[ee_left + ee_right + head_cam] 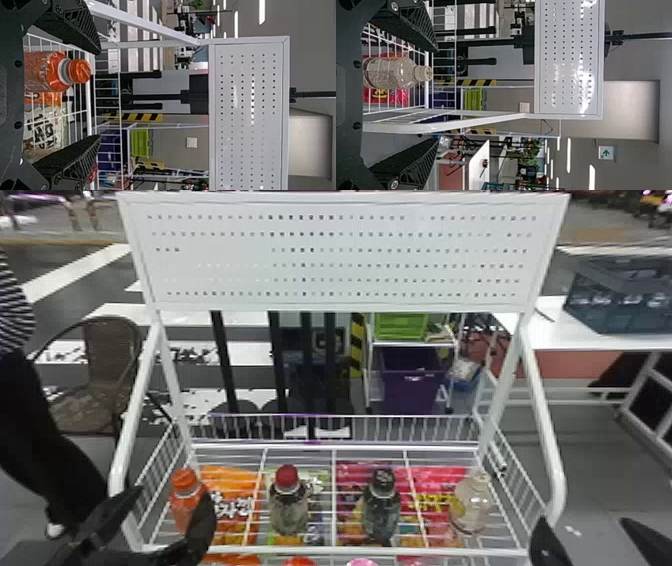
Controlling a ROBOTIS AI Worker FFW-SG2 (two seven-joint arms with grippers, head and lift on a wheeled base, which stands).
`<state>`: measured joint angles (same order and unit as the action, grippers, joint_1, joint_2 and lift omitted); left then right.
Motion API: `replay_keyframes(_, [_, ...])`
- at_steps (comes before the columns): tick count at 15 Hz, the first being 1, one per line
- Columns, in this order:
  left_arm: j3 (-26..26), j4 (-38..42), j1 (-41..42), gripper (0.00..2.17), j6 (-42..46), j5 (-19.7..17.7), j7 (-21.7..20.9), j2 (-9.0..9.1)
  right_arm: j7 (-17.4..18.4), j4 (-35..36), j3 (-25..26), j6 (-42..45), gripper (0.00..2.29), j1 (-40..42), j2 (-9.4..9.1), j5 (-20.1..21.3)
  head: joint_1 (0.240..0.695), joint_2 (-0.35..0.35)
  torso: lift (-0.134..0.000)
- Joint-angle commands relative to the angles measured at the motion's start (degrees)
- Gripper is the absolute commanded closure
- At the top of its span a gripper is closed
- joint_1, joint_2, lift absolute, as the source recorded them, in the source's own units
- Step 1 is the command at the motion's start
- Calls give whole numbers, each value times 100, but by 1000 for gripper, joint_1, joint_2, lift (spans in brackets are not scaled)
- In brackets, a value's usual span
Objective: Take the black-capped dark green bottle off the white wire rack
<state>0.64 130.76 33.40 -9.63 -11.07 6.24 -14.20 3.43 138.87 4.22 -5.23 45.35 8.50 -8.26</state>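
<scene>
Where black-capped bottle (pixel 381 510) stands | room either side | rack's front edge (pixel 310 550) near

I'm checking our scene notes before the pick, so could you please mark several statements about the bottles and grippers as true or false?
1. The black-capped dark green bottle stands on the white wire rack. True.
2. The red-capped bottle stands to the right of the black-capped dark green bottle. False: it stands to its left.
3. The jaws of the left gripper are open. True.
4. The right gripper is clamped on the clear bottle. False: its jaws are open and hold nothing.
5. The orange-capped bottle is at the left end of the row of four bottles. True.
</scene>
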Motion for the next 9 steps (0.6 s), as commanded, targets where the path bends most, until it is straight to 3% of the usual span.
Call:
replay_keyframes(1, [7,2,0,144,0,0,0,5,0,0,0,17,90,9,-6,0,499,0,0])
replay_keyframes(9, [7,-7,0,144,0,0,0,5,0,-18,0,52,90,18,3,0,499,0,0])
